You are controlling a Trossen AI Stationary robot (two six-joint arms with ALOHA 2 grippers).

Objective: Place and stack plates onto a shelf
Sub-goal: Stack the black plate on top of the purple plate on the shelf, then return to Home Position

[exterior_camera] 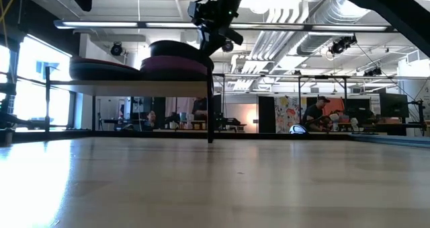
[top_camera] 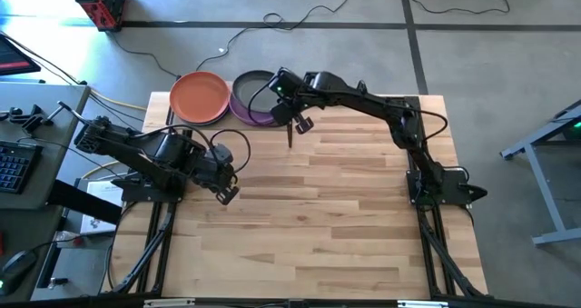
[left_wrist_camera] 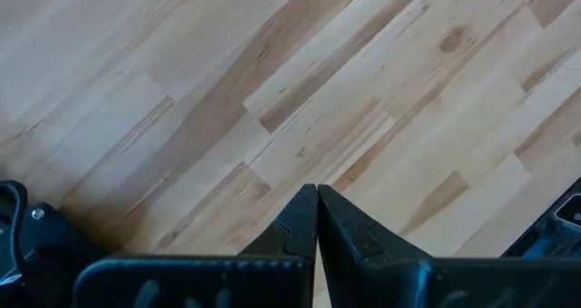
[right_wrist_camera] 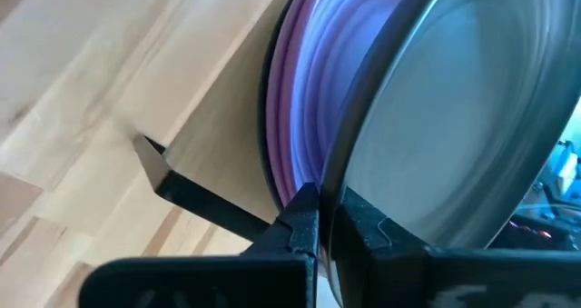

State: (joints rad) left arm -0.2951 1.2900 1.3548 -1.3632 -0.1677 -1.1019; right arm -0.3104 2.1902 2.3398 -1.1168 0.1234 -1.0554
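Observation:
The shelf [exterior_camera: 134, 87] stands on thin black posts at the table's far edge. On its left half lies the orange plate [top_camera: 200, 97]. On its right half sits a stack of purple plates [top_camera: 257, 116] with a dark grey plate [top_camera: 252, 88] on top. My right gripper [top_camera: 283, 90] reaches in from the right and is shut on that grey plate. My left gripper [top_camera: 227, 193] is shut and hovers over bare tabletop at the left. The light blue plate is out of view; other grey plates show under the orange plate and under the purple plates. My right gripper pinches the dark grey plate's rim [right_wrist_camera: 349, 176] between its two fingers [right_wrist_camera: 304, 219], on the plate's right side, one finger above the rim and one below. The fingers slant in from the table's right. The plate lies on top of the purple plates [right_wrist_camera: 300, 117].
A black shelf post [exterior_camera: 210, 110] stands just below my right gripper, at the shelf's right corner [right_wrist_camera: 150, 149]. The plank tabletop [top_camera: 345, 217] stretches wide in front of the shelf. Cables and a red tool case lie on the floor beyond the table; people sit far off in the room.

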